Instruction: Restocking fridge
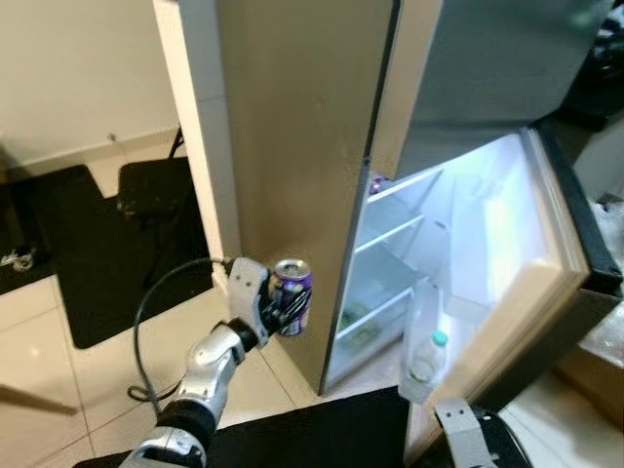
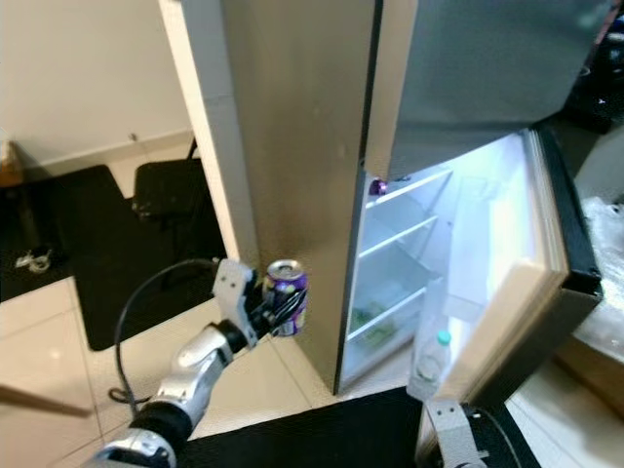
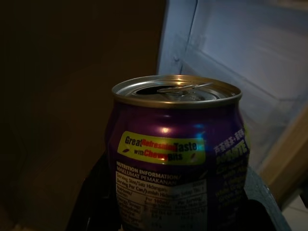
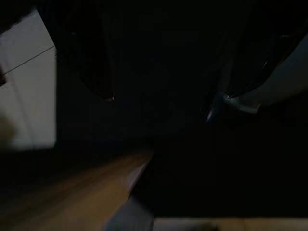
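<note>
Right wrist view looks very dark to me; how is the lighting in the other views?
Right wrist view: nearly black. Left wrist view: dim, the purple can lit softly from the fridge side. Eye views: the open fridge interior glares white, washing out its shelves; the left gripper holding the can stays clear.

Both head eyes look down from above at the open fridge [image 1: 439,253], the left wrist camera sits close behind the purple can [image 3: 175,154], and the right wrist view seems floorward, dark.
</note>
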Robot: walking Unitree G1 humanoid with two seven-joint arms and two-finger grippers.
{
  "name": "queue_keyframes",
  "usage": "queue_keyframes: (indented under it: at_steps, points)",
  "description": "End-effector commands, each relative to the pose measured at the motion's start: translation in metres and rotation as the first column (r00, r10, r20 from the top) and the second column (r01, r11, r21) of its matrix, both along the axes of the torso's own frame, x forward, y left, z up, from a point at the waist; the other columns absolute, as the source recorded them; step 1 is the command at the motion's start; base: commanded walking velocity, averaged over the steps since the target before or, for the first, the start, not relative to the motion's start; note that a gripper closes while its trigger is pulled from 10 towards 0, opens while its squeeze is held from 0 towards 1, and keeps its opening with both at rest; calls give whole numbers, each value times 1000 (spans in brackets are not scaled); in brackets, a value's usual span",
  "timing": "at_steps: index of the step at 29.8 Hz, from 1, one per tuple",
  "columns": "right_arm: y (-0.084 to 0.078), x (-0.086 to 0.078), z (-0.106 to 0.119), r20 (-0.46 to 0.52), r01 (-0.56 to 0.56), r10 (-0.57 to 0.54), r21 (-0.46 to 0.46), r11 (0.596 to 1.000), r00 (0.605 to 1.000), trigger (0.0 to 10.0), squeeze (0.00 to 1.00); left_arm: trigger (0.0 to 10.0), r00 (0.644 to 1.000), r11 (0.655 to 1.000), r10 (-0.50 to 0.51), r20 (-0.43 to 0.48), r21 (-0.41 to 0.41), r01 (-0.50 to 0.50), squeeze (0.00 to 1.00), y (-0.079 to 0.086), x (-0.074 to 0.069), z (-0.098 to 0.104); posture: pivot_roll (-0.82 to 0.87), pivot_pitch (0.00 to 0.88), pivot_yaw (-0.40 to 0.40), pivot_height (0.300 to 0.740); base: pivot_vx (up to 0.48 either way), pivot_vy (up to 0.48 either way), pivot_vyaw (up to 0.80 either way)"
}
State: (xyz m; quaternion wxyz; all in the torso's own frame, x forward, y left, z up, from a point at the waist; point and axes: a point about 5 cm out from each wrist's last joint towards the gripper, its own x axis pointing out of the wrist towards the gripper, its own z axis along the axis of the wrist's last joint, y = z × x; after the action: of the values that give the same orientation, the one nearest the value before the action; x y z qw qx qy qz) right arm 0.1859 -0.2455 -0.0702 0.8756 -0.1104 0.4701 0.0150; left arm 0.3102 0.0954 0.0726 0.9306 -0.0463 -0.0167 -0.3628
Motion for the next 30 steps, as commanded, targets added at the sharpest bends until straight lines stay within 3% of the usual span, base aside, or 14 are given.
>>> queue_keyframes:
  at_steps: [1,9,13,24,30]
  points:
    - [6,-1,-2,3,-9,9,15,1000,1000,10000,0,10000,1000,1000,-7,0,13,7,0,-2,0,-1,57,0,-27,740,0,0,0]
    - [10,19,9,94,-39,34,50,998,995,10000,0,10000,1000,1000,-18,16,8,18,0,-5,2,3,57,0,-28,740,0,0,0]
    - [13,39,23,224,-54,30,105,993,974,10000,0,10000,999,999,-36,19,4,36,0,-8,0,3,54,0,-29,740,0,0,0]
    - [12,75,53,401,-71,20,112,991,916,10000,0,10000,997,997,-73,26,6,73,0,-11,-3,4,51,0,-26,740,0,0,0]
    - [14,84,62,440,-77,14,126,989,898,10000,0,10000,997,997,-77,25,8,77,0,-12,-3,3,51,0,-26,740,0,0,-780]
